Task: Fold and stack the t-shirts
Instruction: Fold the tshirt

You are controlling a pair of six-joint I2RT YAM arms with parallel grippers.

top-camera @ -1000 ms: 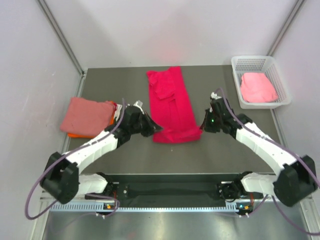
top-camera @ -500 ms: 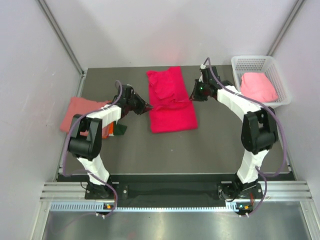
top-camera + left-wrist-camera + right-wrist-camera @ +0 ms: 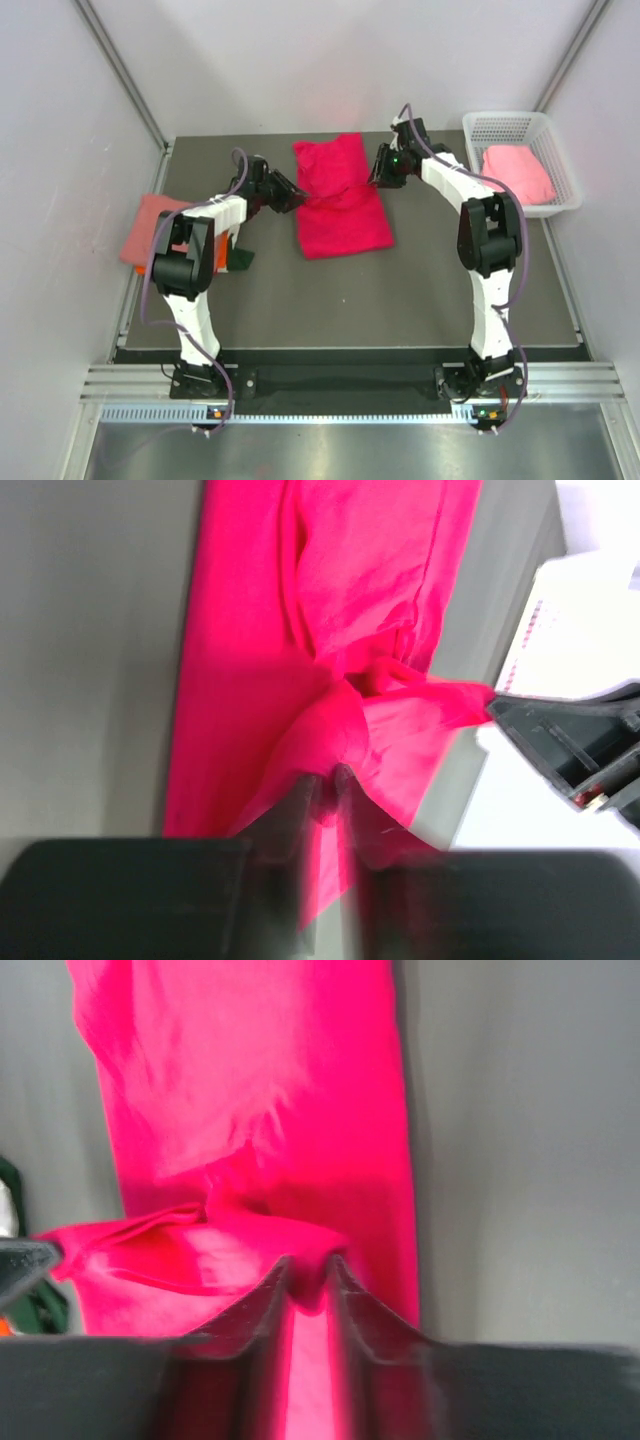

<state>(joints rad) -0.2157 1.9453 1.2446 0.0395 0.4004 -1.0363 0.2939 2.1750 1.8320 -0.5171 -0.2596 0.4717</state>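
Observation:
The crimson-pink t-shirt [image 3: 340, 195] lies in the middle of the table, its near end folded up over the far part. My left gripper [image 3: 292, 195] is opening at its left corner [image 3: 335, 735]. My right gripper [image 3: 380, 172] is opening at its right corner [image 3: 300, 1260]. Both are letting go of the lifted hem a little above the cloth. The dusty salmon t-shirt [image 3: 150, 225] lies folded at the left on the orange one [image 3: 215, 255]. The light pink t-shirt [image 3: 515, 172] is in the basket.
The white mesh basket [image 3: 500, 125] stands at the back right corner. A dark green object [image 3: 238, 258] lies beside the left stack. Grey walls close the table on three sides.
Both grippers have carried the shirt's near hem away from me, from the near end to over the far half. The shirt now looks shorter.

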